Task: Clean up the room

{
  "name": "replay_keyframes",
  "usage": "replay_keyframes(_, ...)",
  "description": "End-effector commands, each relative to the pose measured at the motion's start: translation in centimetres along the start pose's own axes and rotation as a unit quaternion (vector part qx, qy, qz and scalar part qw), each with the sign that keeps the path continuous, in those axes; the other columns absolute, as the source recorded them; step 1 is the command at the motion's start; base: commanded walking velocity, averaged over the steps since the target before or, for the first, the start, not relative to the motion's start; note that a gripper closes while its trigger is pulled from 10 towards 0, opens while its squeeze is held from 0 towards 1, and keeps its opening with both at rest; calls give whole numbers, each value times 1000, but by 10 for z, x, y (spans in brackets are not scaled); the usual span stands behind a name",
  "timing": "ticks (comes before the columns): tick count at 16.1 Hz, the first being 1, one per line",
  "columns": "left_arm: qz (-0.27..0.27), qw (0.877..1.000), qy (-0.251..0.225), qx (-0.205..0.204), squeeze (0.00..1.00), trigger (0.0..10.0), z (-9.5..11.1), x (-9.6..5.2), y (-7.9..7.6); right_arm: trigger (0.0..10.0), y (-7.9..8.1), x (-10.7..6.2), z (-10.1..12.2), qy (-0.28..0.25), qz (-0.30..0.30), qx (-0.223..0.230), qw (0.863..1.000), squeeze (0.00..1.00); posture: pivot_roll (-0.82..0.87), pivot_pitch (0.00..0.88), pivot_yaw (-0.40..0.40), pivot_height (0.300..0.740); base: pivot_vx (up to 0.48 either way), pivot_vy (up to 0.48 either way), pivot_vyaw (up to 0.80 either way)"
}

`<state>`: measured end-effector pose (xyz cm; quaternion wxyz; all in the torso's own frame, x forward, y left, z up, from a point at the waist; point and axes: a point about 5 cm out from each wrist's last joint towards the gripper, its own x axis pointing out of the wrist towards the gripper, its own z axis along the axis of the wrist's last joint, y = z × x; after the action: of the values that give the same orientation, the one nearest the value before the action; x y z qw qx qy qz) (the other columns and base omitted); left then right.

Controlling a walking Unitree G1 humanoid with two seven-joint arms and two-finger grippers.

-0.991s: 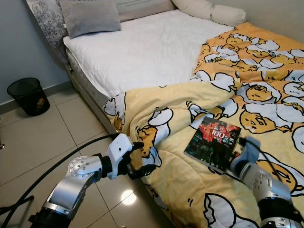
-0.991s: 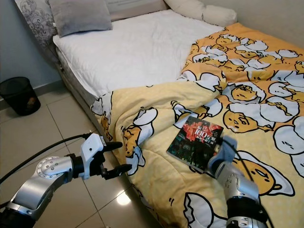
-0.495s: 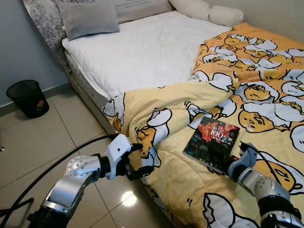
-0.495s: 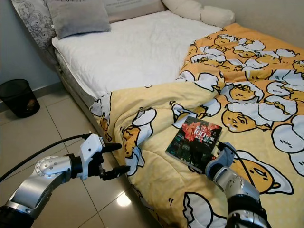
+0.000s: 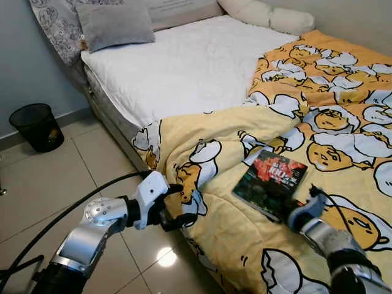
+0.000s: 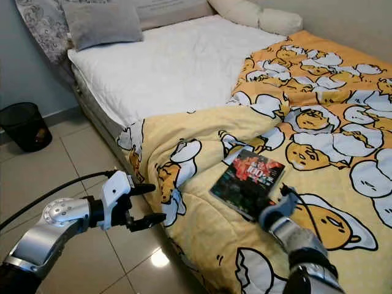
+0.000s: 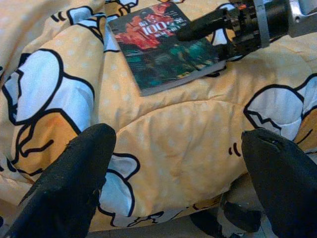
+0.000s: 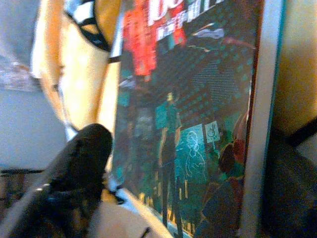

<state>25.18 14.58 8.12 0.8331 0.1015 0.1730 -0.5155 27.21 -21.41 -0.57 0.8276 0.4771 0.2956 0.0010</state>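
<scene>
A dark book (image 5: pixel 269 184) with a red and teal cover lies on the yellow egg-print duvet (image 5: pixel 331 122), near the bed's side edge. My right gripper (image 5: pixel 293 211) is at the book's near corner. One finger (image 7: pixel 205 24) lies over the cover and the other is at the book's edge, and the gripper is still open. My left gripper (image 5: pixel 184 205) stands open at the duvet's hanging edge beside the bed, with its fingers (image 7: pixel 74 183) spread wide and nothing between them.
The bare white mattress (image 5: pixel 184 61) carries a grey pillow (image 5: pixel 113 24) and cream pillows (image 5: pixel 269 15) at its head. A black mesh waste bin (image 5: pixel 37 125) stands on the tiled floor (image 5: pixel 55 177) by the wall. A black cable (image 5: pixel 73 208) trails from my left arm.
The book has turned a little and slid slightly left under my right gripper, which has shifted sideways and turned. My left gripper has stayed at the duvet's edge.
</scene>
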Motion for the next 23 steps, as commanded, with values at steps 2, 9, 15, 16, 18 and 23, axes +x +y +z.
replay_keyframes(2, -14, 1000, -4, -1, 796, 10000, 3, -1, -2, 0, 12, 9, -12, 18, 36, 3, 999, 0, 12, 0, 30, 740, 0, 0, 0)
replay_keyframes(9, -16, 1000, -4, -1, 800, 10000, 4, 4, 0, 0, 13, 14, -11, -8, 10, -3, 1000, 0, 5, 0, 26, 740, 0, 0, 0)
replay_keyframes(15, -15, 1000, -3, -4, 796, 10000, 2, 3, 1, 0, 18, 17, -10, -20, 21, 12, 1000, 0, 1, 0, 24, 740, 0, 0, 0)
replay_keyframes(16, -15, 1000, -3, -5, 800, 10000, 1, 2, 1, 0, 19, 17, -8, -26, 23, 15, 999, 0, 1, 0, 24, 740, 0, 0, 0)
replay_keyframes(18, -15, 1000, -4, -4, 800, 10000, 3, 4, 3, 0, 19, 17, -4, -38, 25, 23, 999, 0, -6, 0, 39, 740, 0, 0, 0)
replay_keyframes(23, -15, 1000, -7, -8, 800, 10000, 3, 4, 0, 0, 12, 10, -2, -65, 41, 50, 996, 0, -11, 0, 33, 740, 0, 0, 0)
